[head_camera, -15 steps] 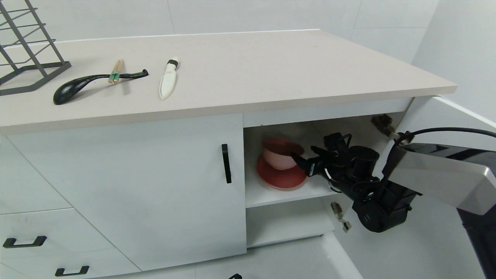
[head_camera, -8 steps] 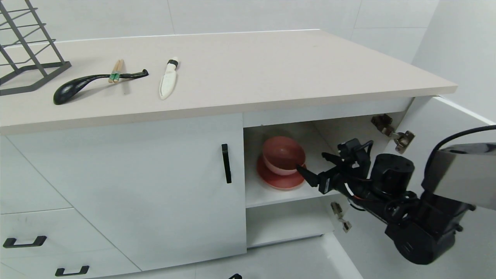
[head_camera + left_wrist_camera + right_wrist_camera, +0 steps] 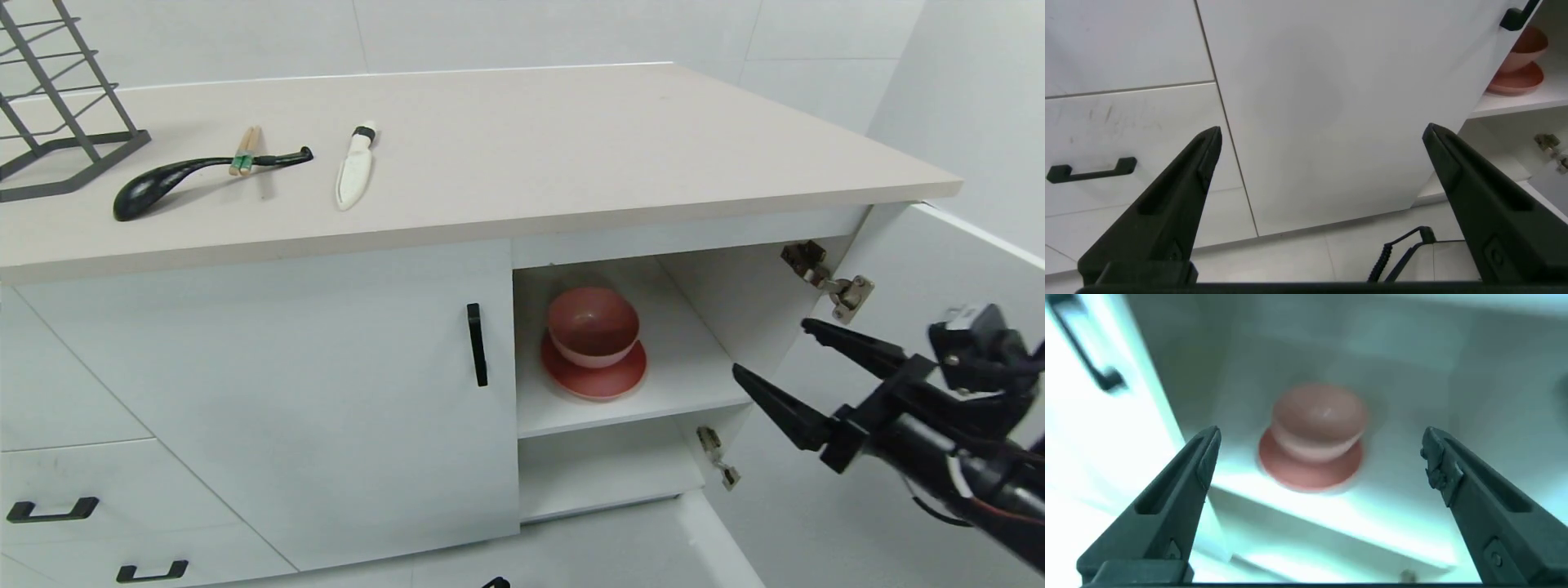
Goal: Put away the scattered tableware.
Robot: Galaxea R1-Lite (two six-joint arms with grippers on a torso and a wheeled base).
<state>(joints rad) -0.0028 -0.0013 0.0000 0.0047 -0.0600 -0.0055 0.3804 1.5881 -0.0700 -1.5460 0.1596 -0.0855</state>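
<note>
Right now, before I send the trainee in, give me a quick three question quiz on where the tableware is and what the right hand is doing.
1. True or false: the pink bowl sits on the red plate on the upper cabinet shelf.
2. What does the right hand hold? A) the bowl B) the plate C) nothing; it is open
3. Fill in: on the countertop, the chopsticks lie across the handle of the black ____.

Key: 1 true; 2 C; 3 ladle
</note>
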